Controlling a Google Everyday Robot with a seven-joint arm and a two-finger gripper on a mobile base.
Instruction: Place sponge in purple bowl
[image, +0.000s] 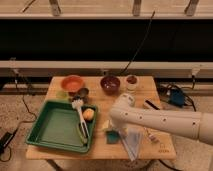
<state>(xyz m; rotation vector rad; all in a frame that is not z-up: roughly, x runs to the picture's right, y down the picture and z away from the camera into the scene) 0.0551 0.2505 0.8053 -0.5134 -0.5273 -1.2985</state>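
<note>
The teal-green sponge (113, 136) lies flat on the wooden table (150, 85), near the front edge and just right of the green tray. My gripper (116, 126) is at the end of the white arm that reaches in from the right. It hangs low, right over the sponge's upper edge, and partly hides it. The purple bowl (110, 84) stands upright at the back middle of the table, well behind the gripper. Its glossy dark inside holds nothing that I can see.
A green tray (50, 131) at the front left holds a white brush (80, 117) and a yellow object (88, 114). An orange bowl (72, 82), a small dark dish (82, 93) and a white cup (131, 81) stand at the back. A pale blue-grey cloth (132, 144) lies right of the sponge.
</note>
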